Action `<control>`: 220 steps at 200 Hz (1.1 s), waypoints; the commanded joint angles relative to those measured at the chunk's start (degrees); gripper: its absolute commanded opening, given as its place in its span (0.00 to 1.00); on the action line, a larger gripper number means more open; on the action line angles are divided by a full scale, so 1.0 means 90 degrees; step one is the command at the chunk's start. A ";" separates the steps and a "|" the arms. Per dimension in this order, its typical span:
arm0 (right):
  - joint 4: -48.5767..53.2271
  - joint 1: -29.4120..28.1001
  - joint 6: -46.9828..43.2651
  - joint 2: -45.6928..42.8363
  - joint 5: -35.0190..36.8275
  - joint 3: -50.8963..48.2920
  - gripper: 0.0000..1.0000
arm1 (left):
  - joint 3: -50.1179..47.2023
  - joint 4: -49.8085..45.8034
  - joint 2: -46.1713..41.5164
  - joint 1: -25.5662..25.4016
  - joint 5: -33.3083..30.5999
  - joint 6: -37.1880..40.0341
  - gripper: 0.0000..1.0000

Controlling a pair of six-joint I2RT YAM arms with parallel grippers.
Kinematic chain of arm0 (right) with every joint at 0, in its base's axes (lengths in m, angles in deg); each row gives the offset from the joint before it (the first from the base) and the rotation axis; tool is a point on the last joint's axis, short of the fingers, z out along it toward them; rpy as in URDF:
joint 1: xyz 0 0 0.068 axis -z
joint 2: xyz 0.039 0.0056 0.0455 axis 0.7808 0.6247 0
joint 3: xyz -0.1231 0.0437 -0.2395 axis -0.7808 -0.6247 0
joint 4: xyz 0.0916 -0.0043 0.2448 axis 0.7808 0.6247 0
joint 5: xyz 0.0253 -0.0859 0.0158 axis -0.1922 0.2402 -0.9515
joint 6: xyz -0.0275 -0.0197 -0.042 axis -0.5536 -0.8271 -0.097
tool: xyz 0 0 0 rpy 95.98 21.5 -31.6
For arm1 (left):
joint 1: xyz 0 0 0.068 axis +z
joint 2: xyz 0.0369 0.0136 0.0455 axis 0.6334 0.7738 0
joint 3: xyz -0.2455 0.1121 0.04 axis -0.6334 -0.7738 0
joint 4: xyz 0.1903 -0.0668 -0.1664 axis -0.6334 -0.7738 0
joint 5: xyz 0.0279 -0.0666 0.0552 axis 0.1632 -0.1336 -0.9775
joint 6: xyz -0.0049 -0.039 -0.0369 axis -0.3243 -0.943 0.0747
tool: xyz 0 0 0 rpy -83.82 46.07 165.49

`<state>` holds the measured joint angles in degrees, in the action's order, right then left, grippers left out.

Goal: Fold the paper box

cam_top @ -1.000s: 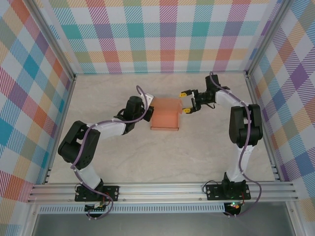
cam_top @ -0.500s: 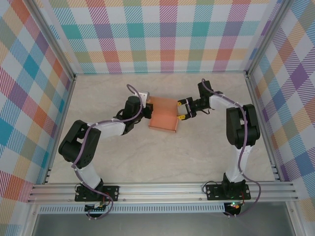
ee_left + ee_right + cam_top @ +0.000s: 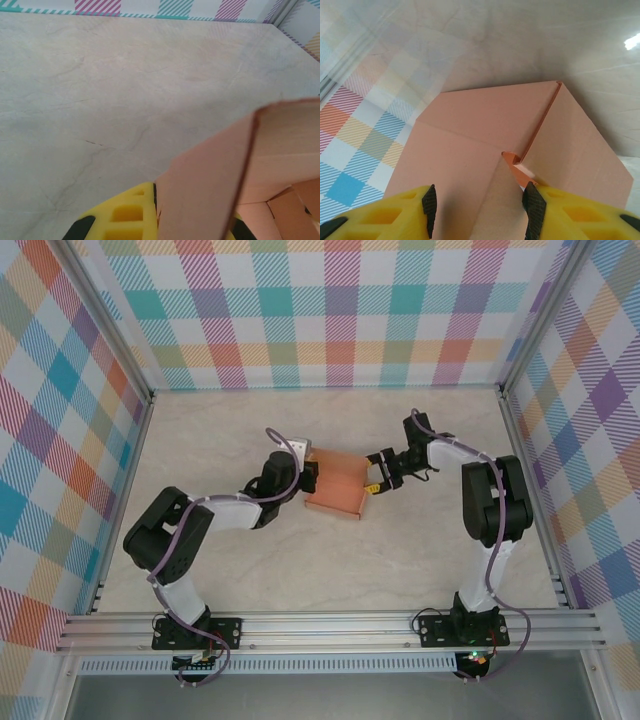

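The paper box (image 3: 210, 190) is cut off by the left wrist view's right and bottom edges.

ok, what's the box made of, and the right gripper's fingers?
Paper box: thin card, matte salmon; sharp creases and a thin raw edge show. Fingers of the right gripper: yellow, likely moulded plastic with open cells; black inner pads look rubbery.

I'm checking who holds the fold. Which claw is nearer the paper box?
Left. The left claw is shut on the paper box's left wall, so it touches it. The right claw sits at the box's right edge with its jaws apart; contact there is unclear.
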<state>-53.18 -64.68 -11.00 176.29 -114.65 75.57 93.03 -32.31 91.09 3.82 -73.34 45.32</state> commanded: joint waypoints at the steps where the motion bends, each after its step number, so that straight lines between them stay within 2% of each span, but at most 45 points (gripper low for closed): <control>1: 0.0097 -0.0022 -0.0182 -0.0264 -0.0009 -0.0067 0.54 | -0.0170 0.0069 0.0050 -0.0335 -0.0108 0.0083 0.01; 42: 0.0392 0.0142 -0.0359 -0.0497 -0.0012 -0.0068 0.59 | -0.0470 0.0518 0.0384 -0.0700 -0.0499 0.0585 0.01; 78: 0.1053 0.0321 -0.0670 -0.0733 0.0016 0.0008 0.64 | -0.0686 0.0889 0.0597 -0.0757 -0.0750 0.0641 0.01; 157: 0.1628 0.0688 -0.1037 -0.1298 -0.0077 -0.0176 0.75 | -0.0611 0.1092 0.0846 -0.0823 -0.1086 0.0821 0.01; 187: 0.1541 0.0909 -0.0915 -0.1517 -0.0250 -0.0499 0.75 | -0.0609 0.1189 0.0987 -0.0862 -0.1110 0.0857 0.01; 220: 0.1504 0.0998 -0.0934 -0.1484 -0.0246 -0.0508 0.69 | -0.0546 0.1246 0.1091 -0.0885 -0.1058 0.1027 0.01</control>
<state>-40.79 -56.11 -18.89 163.22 -115.26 71.25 88.90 -14.28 97.62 -2.98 -83.48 53.01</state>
